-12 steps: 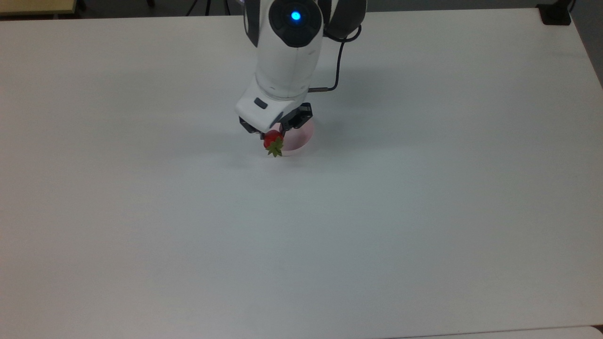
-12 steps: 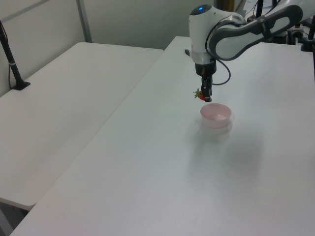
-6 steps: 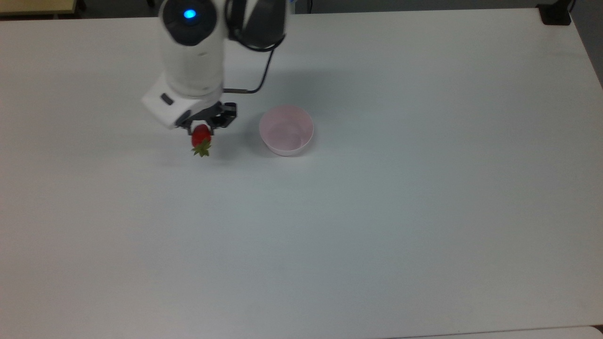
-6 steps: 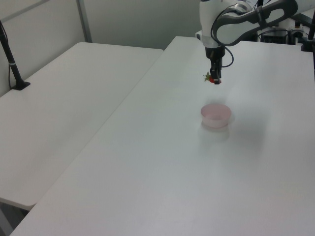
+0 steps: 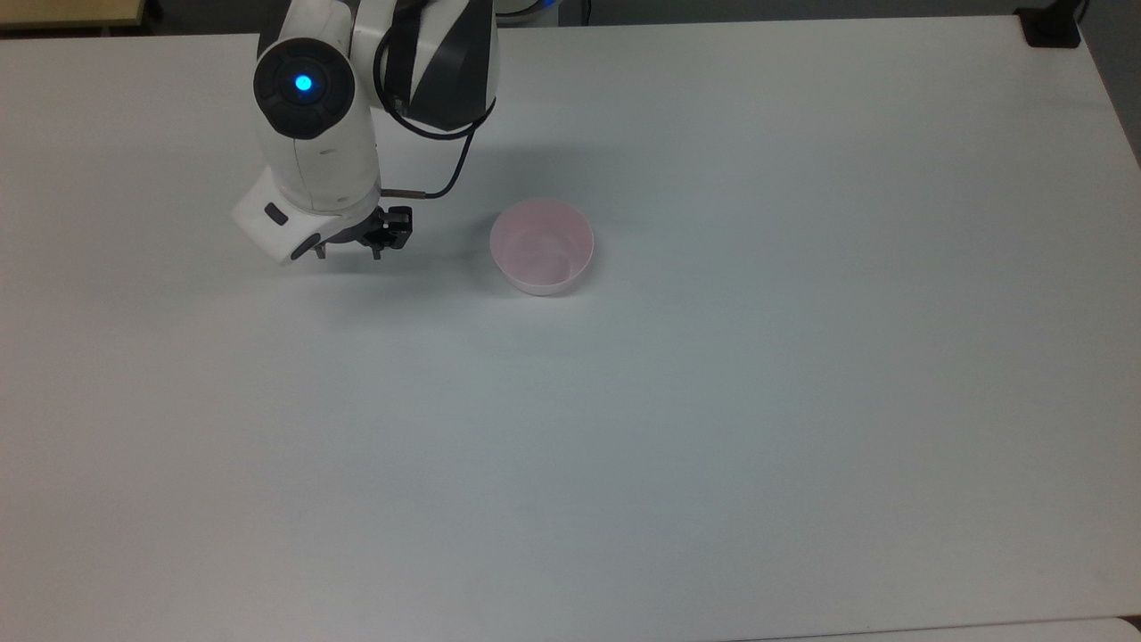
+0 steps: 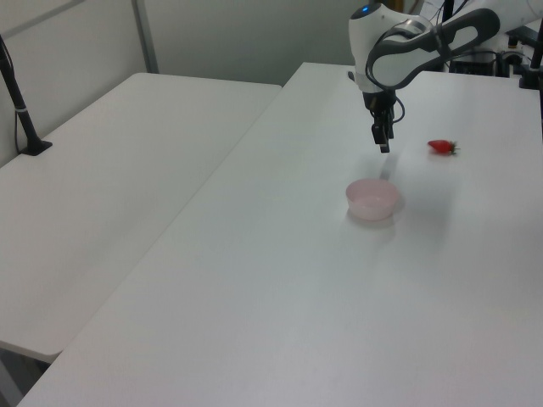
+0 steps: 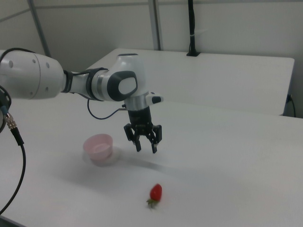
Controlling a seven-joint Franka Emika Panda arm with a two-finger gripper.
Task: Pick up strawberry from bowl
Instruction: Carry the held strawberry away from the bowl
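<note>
The pale pink bowl stands on the white table with nothing in it. The red strawberry lies on its side on the table, well away from the bowl. My gripper hangs open above the table with nothing between its fingers. It is to the top view's left of the bowl. In the right view the strawberry rests below and in front of the gripper. In the top view the arm covers the strawberry.
The white table spreads wide around the bowl. A second white table adjoins it at the left view's left, with a black post clamped on it. A black block sits at the top view's far right corner.
The gripper carried the strawberry from over the bowl toward the top view's left, then opened. The strawberry now lies on the table and the fingers are empty.
</note>
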